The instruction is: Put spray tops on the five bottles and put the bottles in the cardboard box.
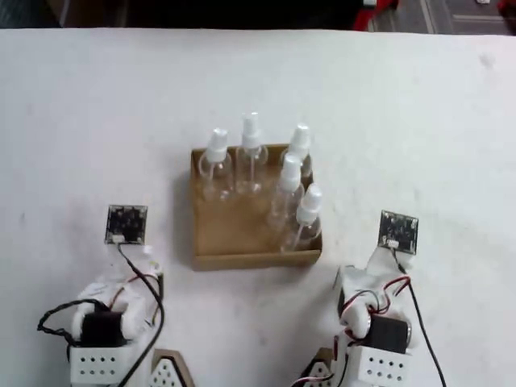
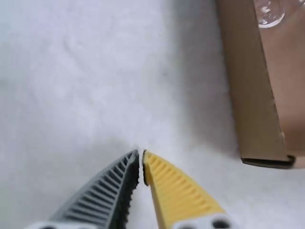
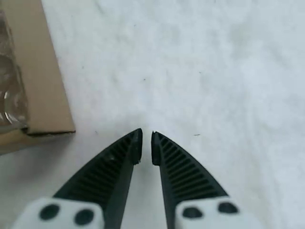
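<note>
High view: we count five bottles (image 1: 256, 173), each with a spray top, upright in the cardboard box (image 1: 242, 260) at frame centre.
The job looks finished to us, so the sound move is to hold both arms low in the frame, off the box's near wall. The left pincer (image 2: 141, 157) is closed, tips touching, empty; the right pincer (image 3: 146, 145) is narrow, empty. The counter (image 1: 81, 105) spreads wide either side of the box.

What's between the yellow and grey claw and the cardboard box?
Nothing but bare white table, as the left wrist view shows between the left gripper and the cardboard box.
</note>
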{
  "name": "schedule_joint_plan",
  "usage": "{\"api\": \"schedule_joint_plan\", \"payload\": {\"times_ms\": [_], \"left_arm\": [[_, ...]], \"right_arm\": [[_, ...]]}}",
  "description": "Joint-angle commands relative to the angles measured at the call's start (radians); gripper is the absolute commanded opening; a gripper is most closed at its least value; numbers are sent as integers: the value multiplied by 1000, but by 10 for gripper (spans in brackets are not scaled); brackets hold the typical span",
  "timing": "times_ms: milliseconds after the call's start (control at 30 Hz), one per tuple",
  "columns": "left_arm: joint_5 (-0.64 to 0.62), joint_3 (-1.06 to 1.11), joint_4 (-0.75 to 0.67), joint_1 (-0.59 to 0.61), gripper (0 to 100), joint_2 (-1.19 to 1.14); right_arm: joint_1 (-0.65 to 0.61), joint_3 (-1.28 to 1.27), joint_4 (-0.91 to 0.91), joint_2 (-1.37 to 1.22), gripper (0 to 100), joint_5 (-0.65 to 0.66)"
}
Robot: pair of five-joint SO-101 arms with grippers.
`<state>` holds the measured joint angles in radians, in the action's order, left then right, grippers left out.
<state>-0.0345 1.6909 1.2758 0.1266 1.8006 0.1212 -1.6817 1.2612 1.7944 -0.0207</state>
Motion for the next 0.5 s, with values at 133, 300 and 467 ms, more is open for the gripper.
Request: {"api": "schedule_joint_plan", "payload": {"times_ms": [133,300,467], "left_arm": [[-12,3,2,15,27,5],[-12,3,2,15,27,5],[-12,3,2,13,27,5]], "right_arm": [[-53,-9,1,1,15,18],[-56,-9,1,1,15,18],[-51,-9,2,5,15,18]]}}
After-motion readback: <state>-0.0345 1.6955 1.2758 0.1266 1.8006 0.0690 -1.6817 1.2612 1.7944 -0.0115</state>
